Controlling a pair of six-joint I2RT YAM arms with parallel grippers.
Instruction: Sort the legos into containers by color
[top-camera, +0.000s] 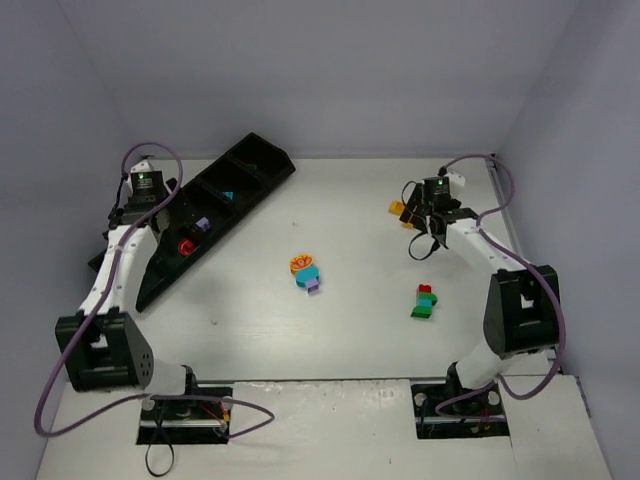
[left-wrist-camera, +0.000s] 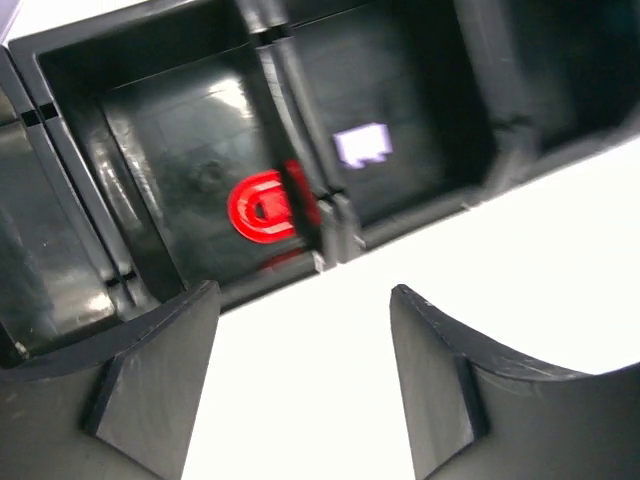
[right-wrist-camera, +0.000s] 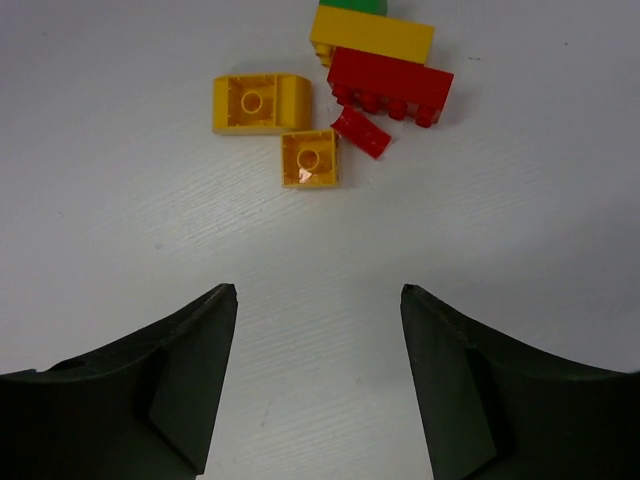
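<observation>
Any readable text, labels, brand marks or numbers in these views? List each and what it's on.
None readable in any view.
Yellow brick: studs show plain rings, no legible brand mark.
Black tray: no label; the red piece inside is a round shape, not a character.
Green light on each wrist: no lettering.

Glossy plastic on a matt bench (right-wrist-camera: 150, 250)
The black tray (left-wrist-camera: 170, 140) is shiny plastic that mirrors light and the red piece (left-wrist-camera: 262, 210). The yellow brick (right-wrist-camera: 262, 103) and red brick (right-wrist-camera: 390, 85) look smooth and hard. The white bench is faintly grained. The right hand (right-wrist-camera: 318, 300) is dull black.
</observation>
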